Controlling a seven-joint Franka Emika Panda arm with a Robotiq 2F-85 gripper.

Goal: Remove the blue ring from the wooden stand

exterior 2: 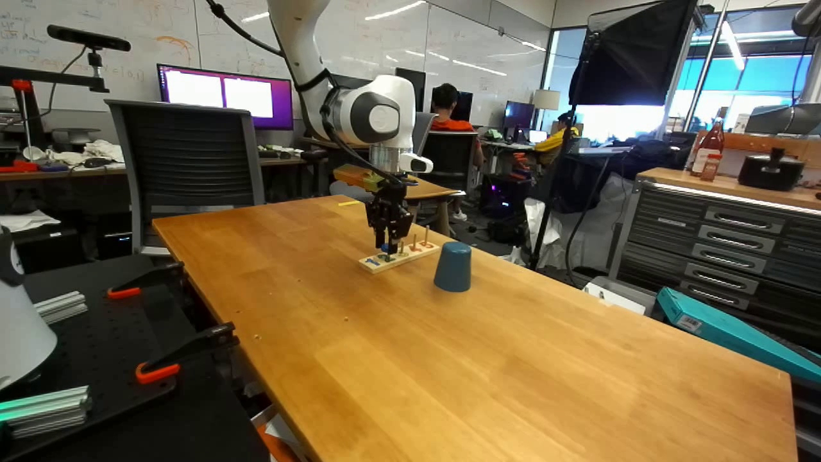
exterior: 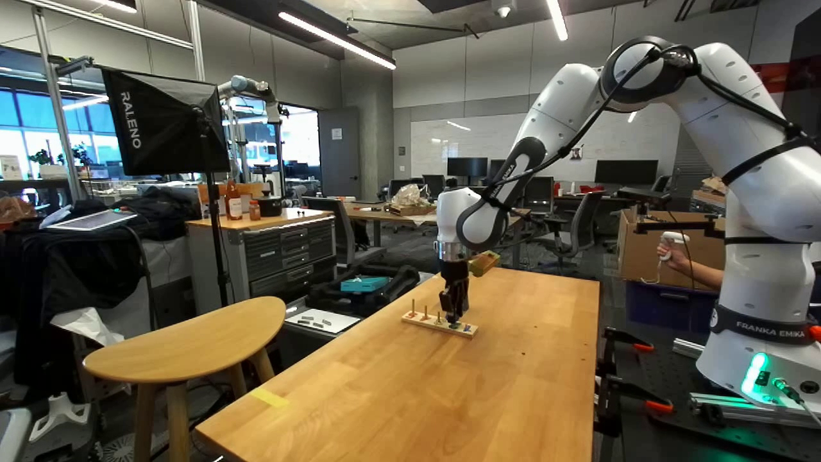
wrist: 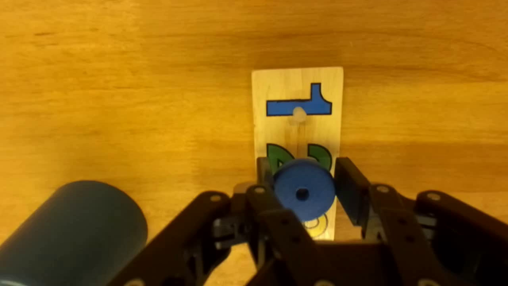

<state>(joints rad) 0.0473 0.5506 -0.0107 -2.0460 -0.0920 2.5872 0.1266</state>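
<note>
The pale wooden stand (wrist: pixel 278 131) lies on the tabletop and carries upright pegs and painted numbers. It also shows in both exterior views (exterior: pixel 431 325) (exterior 2: pixel 405 259). My gripper (wrist: pixel 303 178) points down over the stand, as both exterior views show (exterior: pixel 453 314) (exterior 2: pixel 386 249). Its fingers are shut on the blue ring (wrist: pixel 317 198), one finger against each side. The ring is over the green 2, and no peg end shows in its dark hole. I cannot tell whether a peg is inside it. The peg (wrist: pixel 299 114) on the blue 1 is bare. Other pegs are hidden in the wrist view.
A blue-grey cup (exterior 2: pixel 453 268) stands upside down on the table close beside the stand; it also shows at the lower left of the wrist view (wrist: pixel 75 234). Clamps (exterior 2: pixel 160 372) sit on the black board beside the wooden table (exterior 2: pixel 449 372) on the robot's side.
</note>
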